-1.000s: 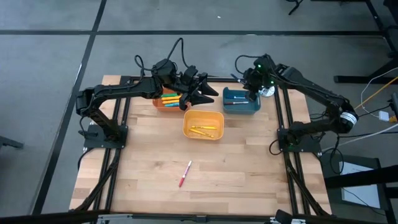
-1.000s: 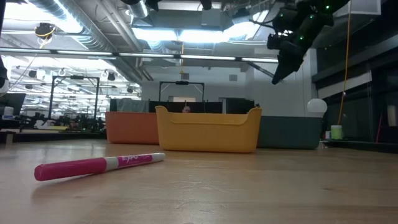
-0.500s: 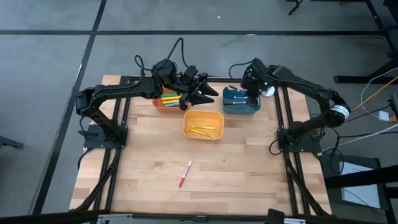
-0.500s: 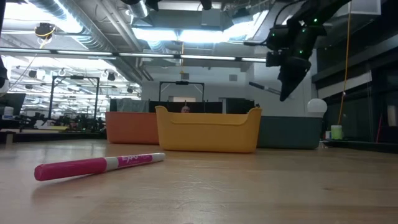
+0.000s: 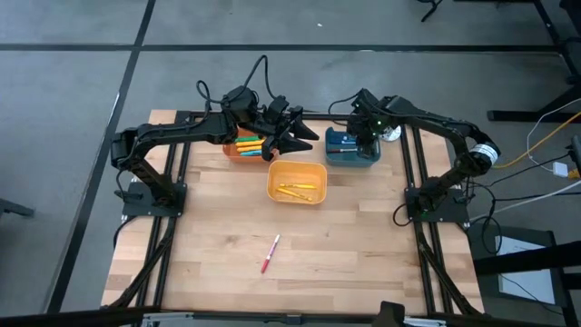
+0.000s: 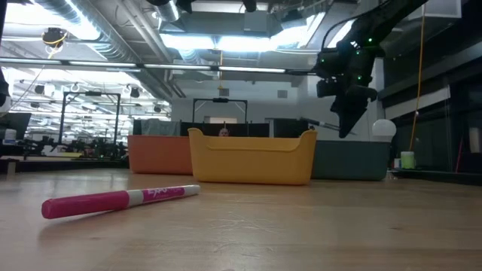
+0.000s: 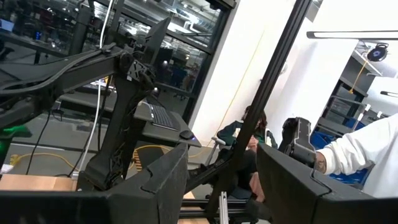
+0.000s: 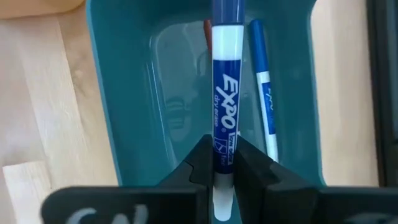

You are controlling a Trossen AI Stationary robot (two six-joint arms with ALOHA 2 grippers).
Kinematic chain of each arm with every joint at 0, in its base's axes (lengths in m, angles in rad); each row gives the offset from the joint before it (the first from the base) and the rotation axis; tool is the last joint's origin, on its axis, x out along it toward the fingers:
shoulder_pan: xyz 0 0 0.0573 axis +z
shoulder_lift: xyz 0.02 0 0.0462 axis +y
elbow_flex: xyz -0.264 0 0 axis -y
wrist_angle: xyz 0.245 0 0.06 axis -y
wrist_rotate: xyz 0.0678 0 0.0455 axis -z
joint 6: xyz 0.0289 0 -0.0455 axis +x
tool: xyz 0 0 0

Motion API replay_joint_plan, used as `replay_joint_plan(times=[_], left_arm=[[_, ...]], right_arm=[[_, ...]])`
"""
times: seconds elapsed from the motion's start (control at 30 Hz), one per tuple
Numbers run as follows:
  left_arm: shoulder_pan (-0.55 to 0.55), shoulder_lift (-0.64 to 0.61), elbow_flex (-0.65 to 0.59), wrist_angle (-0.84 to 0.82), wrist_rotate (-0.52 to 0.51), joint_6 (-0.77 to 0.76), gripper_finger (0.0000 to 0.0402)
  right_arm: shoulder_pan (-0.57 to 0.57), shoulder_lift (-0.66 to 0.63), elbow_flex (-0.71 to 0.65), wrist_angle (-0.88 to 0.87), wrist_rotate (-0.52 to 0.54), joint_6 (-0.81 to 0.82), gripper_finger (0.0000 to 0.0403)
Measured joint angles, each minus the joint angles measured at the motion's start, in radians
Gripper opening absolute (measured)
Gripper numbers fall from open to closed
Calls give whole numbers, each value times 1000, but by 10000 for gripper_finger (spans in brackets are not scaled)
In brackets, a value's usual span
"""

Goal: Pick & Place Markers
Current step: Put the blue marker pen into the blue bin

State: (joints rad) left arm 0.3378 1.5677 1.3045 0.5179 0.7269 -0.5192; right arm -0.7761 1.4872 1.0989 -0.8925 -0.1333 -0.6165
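Over the last second we have lowered our right gripper (image 8: 225,163), and it now hangs directly above the teal bin (image 8: 124,93), so we judge the drop is the next thing due. Its fingers are clenched on a blue marker (image 8: 224,106), which the right wrist view shows held roughly level over the bin's mouth. That marker has a white barrel with a blue printed label and a blue cap end. Two more markers already lie on the bin floor, one blue-and-white (image 8: 263,93) and one reddish, mostly hidden behind the held one. Our left gripper (image 5: 289,132) waits above the orange bin (image 5: 232,151) with its fingers spread apart and nothing between them; it has not moved. The yellow bin (image 5: 296,182) holds yellow markers, and one pink marker (image 5: 270,253) lies alone on the desk, well apart from the bins, not yet collected.
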Motion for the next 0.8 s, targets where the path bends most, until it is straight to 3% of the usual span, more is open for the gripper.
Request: replay_joint_plan(times=[0.8], left_arm=[[0,0,0,0,0,-18,184]], right_arm=[[-12,198,0,46,0,-25,39]])
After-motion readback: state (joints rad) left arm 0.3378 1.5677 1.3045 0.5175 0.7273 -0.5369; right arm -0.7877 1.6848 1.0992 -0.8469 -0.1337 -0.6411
